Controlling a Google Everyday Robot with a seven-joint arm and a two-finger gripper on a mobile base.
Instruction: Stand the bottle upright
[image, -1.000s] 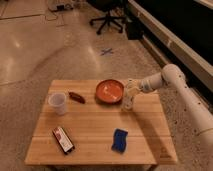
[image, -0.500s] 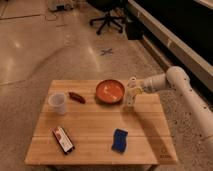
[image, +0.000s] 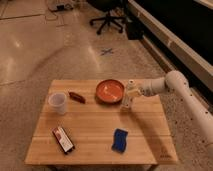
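The small white bottle (image: 128, 96) with a round white cap stands nearly upright, leaning slightly, on the wooden table (image: 95, 135) just right of the orange bowl (image: 110, 91). My gripper (image: 135, 92) reaches in from the right on the white arm (image: 167, 82) and is opening at the bottle's upper body. The bottle's base sits at or just above the tabletop; I cannot tell which.
A translucent white cup (image: 58, 103) stands at the table's left. A small reddish item (image: 76, 96) lies beside it. A dark flat packet (image: 64, 139) lies front left and a blue sponge (image: 119, 140) front right. An office chair (image: 107, 15) stands on the floor behind.
The arm's elbow has shifted slightly to the right. The bottle stays at the now opening gripper beside the bowl, a little more upright than before.
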